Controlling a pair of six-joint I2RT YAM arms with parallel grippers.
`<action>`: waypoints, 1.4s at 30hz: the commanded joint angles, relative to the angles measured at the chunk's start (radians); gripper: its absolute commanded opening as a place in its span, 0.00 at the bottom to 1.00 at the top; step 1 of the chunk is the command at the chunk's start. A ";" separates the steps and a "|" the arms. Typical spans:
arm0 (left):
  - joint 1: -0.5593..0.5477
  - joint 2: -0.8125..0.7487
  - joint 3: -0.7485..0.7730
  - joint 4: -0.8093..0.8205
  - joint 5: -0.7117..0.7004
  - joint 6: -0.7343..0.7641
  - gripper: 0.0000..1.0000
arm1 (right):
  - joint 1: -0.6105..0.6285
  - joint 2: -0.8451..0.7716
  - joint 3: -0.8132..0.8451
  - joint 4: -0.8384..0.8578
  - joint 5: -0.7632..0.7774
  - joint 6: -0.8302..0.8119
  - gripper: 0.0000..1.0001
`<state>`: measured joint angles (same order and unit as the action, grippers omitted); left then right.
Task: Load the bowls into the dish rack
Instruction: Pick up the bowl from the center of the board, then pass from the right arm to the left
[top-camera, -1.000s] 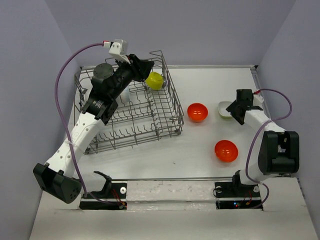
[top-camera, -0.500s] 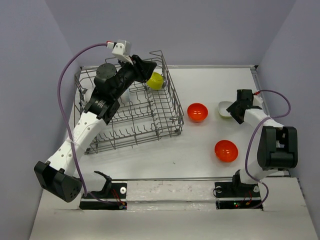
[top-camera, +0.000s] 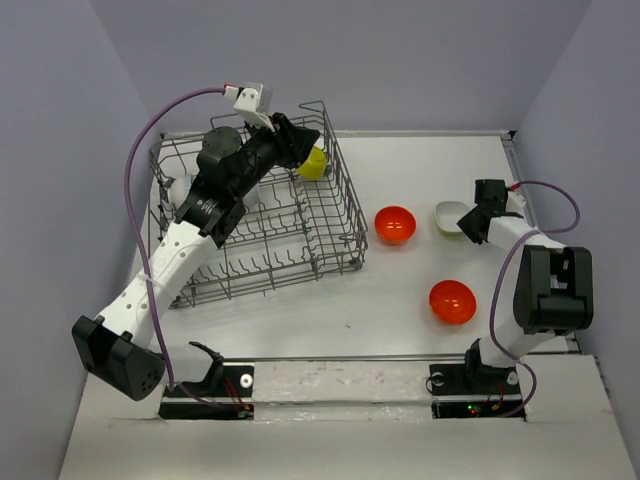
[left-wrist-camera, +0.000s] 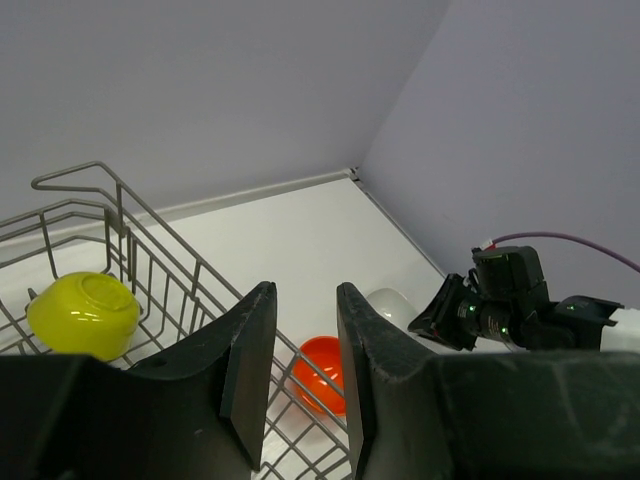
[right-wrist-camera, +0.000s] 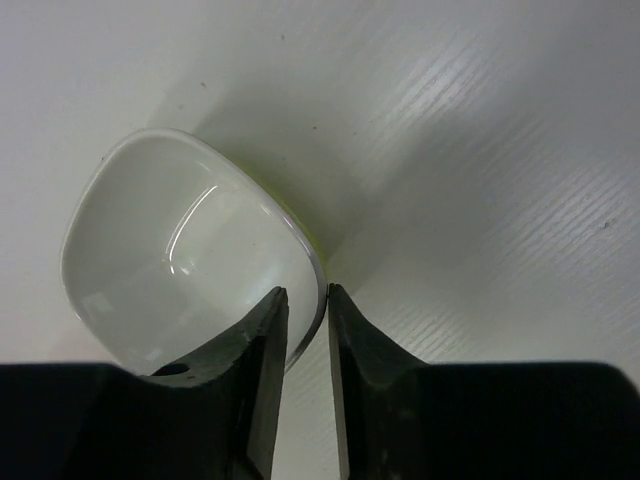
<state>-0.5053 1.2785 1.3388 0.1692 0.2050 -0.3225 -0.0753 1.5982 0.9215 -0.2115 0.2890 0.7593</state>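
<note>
The grey wire dish rack (top-camera: 335, 215) stands at the left with a yellow-green bowl (top-camera: 312, 163) upside down in its far right corner and a white bowl (top-camera: 178, 189) at its left end. My left gripper (top-camera: 300, 143) hovers above that corner, open and empty (left-wrist-camera: 305, 290), with the yellow-green bowl (left-wrist-camera: 85, 312) below to its left. Two orange-red bowls (top-camera: 395, 224) (top-camera: 452, 301) sit on the table. My right gripper (top-camera: 468, 224) is shut on the rim of a white bowl (right-wrist-camera: 170, 250) with a green outside, one finger inside and one outside (right-wrist-camera: 305, 292).
The rack's raised handle loop (left-wrist-camera: 75, 180) and side wires stand close under my left fingers. The table's right edge and wall lie just beyond my right arm (top-camera: 545, 290). Bare tabletop (top-camera: 400, 160) lies between the rack and the right-hand bowls.
My right gripper's jaws have closed from wide apart onto the white bowl's rim. My left arm has shifted slightly right over the rack's far corner, its jaws unchanged.
</note>
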 joint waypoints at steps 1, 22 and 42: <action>-0.010 -0.013 0.020 0.030 -0.015 0.019 0.40 | -0.011 0.011 0.039 0.052 -0.013 0.002 0.26; -0.419 0.127 0.304 -0.247 -0.260 0.269 0.47 | -0.011 -0.290 0.198 -0.133 -0.108 -0.090 0.01; -0.917 0.913 1.125 -0.743 -1.197 0.535 0.55 | -0.011 -0.420 0.473 -0.512 -0.323 -0.233 0.01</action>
<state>-1.3952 2.1342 2.3093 -0.4519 -0.7998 0.0574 -0.0849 1.1740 1.3228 -0.6693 -0.0158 0.5667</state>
